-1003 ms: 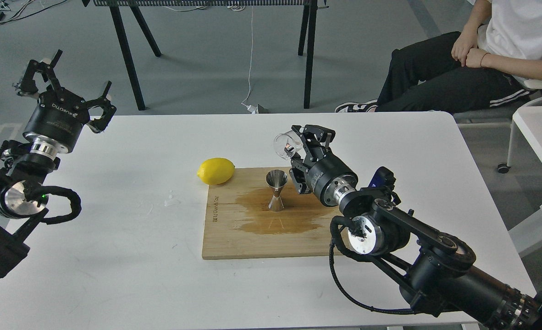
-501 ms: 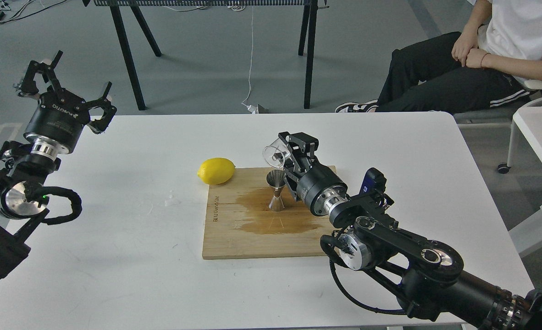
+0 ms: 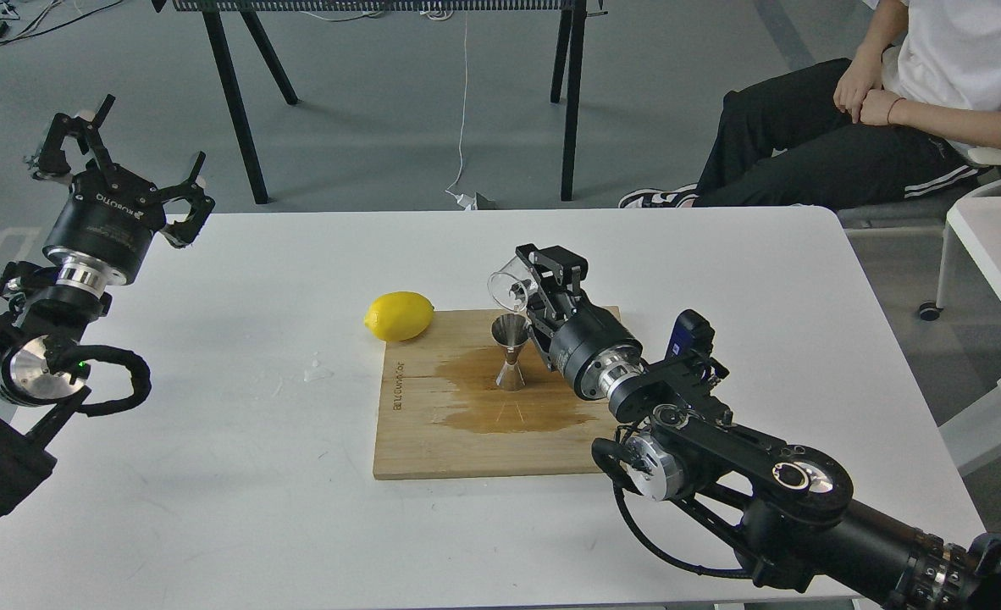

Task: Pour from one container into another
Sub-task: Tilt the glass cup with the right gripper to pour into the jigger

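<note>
Pour stage, mid-tilt. Right gripper (image 3: 528,284) is clamped on the clear cup (image 3: 509,285), which is tipped over on its side with the mouth facing left and down, held in the air just above and slightly behind the steel jigger (image 3: 511,352). Jigger stands upright on the wooden board (image 3: 433,440), not touched by anything. Can't tell if any liquid is left in the cup or running out right now; no stream is visible, and the inside of the jigger's top cone isn't readable from the head view. A brown wet patch (image 3: 500,407) spreads on the board around the jigger's base, so some liquid has likely missed or overflowed. Lemon (image 3: 399,315) sits at the board's back-left corner, touching its edge, not involved. Left gripper (image 3: 119,152) is wide open, empty, raised off the left side of the white surface (image 3: 212,474), well apart from everything. Judgement: grasp, lift and alignment done, tilt mostly done; left is finishing the pour if anything remains, righting the cup and setting it down.
</note>
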